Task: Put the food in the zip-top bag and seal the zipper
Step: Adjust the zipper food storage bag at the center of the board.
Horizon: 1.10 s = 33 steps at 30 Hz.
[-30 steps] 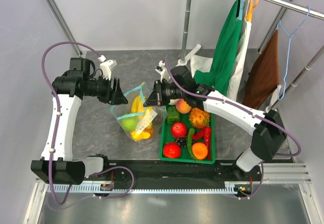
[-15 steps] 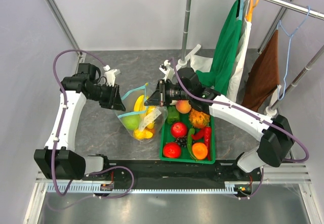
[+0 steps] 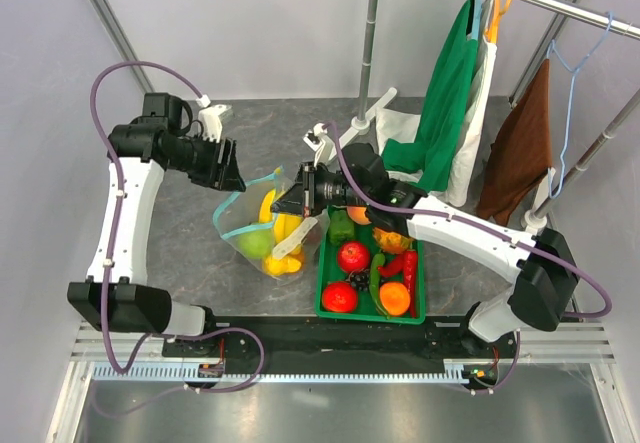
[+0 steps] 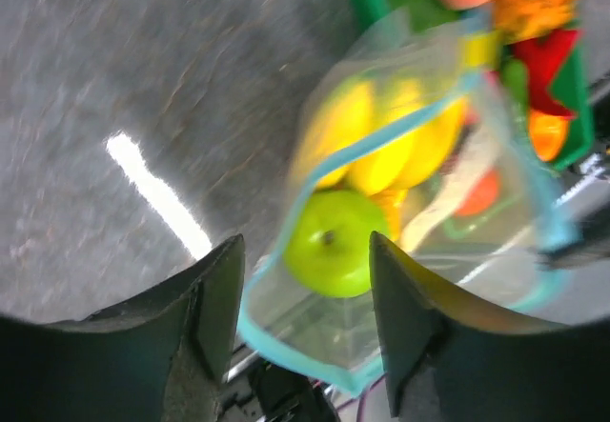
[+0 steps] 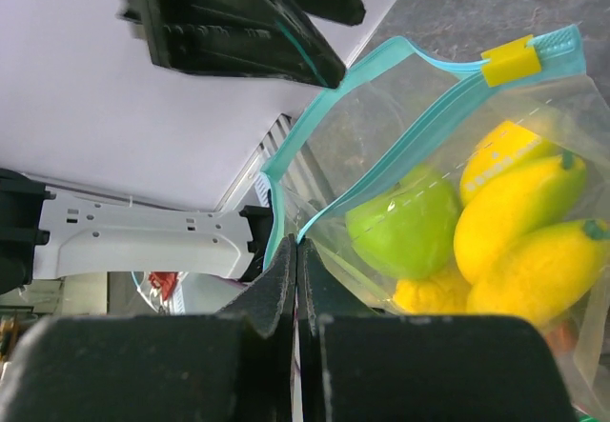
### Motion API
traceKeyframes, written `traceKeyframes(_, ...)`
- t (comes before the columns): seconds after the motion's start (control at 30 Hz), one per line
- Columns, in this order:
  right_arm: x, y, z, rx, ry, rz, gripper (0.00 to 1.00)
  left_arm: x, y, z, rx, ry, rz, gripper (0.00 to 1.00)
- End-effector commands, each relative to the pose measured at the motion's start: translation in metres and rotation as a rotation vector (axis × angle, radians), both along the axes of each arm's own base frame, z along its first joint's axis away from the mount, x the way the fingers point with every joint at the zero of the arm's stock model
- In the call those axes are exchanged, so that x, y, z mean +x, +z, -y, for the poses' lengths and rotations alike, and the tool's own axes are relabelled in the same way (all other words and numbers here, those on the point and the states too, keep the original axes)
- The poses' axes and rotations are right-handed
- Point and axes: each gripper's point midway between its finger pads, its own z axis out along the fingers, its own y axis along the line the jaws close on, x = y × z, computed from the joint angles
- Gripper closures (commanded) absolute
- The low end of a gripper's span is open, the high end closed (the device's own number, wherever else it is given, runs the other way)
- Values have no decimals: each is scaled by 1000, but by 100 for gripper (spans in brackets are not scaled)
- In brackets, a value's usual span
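Teal zipper (image 5: 381,170) of the bag (image 3: 232,225) is pinched between the pressed-together fingers of the right pincer (image 3: 284,203). In the right wrist view the strip runs straight into the tips, and its yellow slider (image 5: 510,60) sits further along, well away from them.

The left pincer (image 3: 226,170) is spread and holds nothing. In its own view the bag's mouth lies ahead of the gap between the two fingers, but the blur does not let me say if the plastic touches them.

Half a second ago the left pincer's tips were at the bag's rim. Now it has drawn back from there, and the bag lies just in front of and below its tips. The right pincer has shifted a little toward the left one and took the zipper edge with it, so the mouth gapes wider on that side.

Inside the bag, just beyond the right pincer's tips, lie the apple (image 5: 405,227) and the yellow pieces (image 5: 534,217) (as before). The crate (image 3: 370,317) with the other food (image 3: 352,256) stands under the right arm, behind that pincer, and has not moved.
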Motion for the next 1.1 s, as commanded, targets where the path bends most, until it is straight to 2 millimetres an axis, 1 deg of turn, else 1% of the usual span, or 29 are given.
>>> traceKeyframes(0.0,6,36,5,76,-32,98,100,-9,-34,-28,113,71,-102,19)
traceKeyframes(0.07,7,34,7,71,-37,98,100,-16,-36,-30,122,75,-102,18)
traceKeyframes(0.1,7,34,7,70,-38,96,100,-25,-41,-29,116,75,-124,17)
traceKeyframes(0.13,6,32,7,68,-36,94,100,-30,-46,-28,111,74,-147,17)
traceKeyframes(0.17,6,33,7,70,-35,96,100,-29,-52,-33,134,108,-161,17)
traceKeyframes(0.2,5,34,7,73,-30,97,100,-33,-59,-38,164,121,-170,17)
traceKeyframes(0.23,4,32,8,72,-30,96,100,-33,-62,-40,175,123,-170,17)
traceKeyframes(0.27,3,32,8,72,-29,96,100,-33,-63,-38,164,111,-172,18)
traceKeyframes(0.3,3,32,10,73,-31,99,100,-33,-61,-34,144,97,-173,22)
traceKeyframes(0.33,3,29,11,66,-34,100,100,-33,-61,-28,114,75,-193,28)
traceKeyframes(0.37,4,29,11,67,-38,100,100,-36,-53,-11,18,2,-188,37)
traceKeyframes(0.4,5,28,12,66,-46,102,100,-40,-42,-3,-29,-30,-199,63)
traceKeyframes(0.43,5,27,12,68,-49,99,100,-37,-39,4,-66,-58,-224,75)
traceKeyframes(0.47,6,30,10,83,-51,104,100,-36,-28,13,-111,-108,-208,86)
traceKeyframes(0.5,6,30,7,90,-51,99,100,-38,-9,22,-123,-154,-192,98)
traceKeyframes(0.53,5,34,3,107,-48,97,100,-38,0,28,-131,-193,-177,98)
traceKeyframes(0.57,6,36,-4,119,-41,97,100,-32,2,33,-117,-198,-181,98)
traceKeyframes(0.6,2,39,-10,128,-31,99,100,-34,12,45,-91,-255,-136,98)
traceKeyframes(0.63,1,46,-14,144,-29,111,100,-36,11,49,-70,-278,-129,98)
traceKeyframes(0.67,2,45,-18,149,-26,115,100,-36,7,51,-44,-289,-139,98)
traceKeyframes(0.73,3,44,-20,146,-36,119,100,-44,-8,54,-30,-311,-192,98)
traceKeyframes(0.77,7,40,-20,132,-57,120,100,-46,-14,54,-30,-322,-207,98)
traceKeyframes(0.8,9,37,-18,124,-66,126,100,-50,-23,53,-25,-325,-241,98)
traceKeyframes(0.87,10,26,-15,93,-76,124,98,-54,-29,52,-27,-335,-252,98)
traceKeyframes(0.97,8,17,-14,67,-62,128,83,-59,-38,51,-27,-352,-286,98)
traceKeyframes(1.0,5,15,-13,52,-36,151,67,-60,-43,51,-28,-357,-305,98)
traceKeyframes(1.03,4,16,-12,46,-20,161,56,-59,-45,51,-21,-357,-311,98)
traceKeyframes(1.07,1,13,-9,20,-3,165,45,-59,-47,50,-14,-362,-310,98)
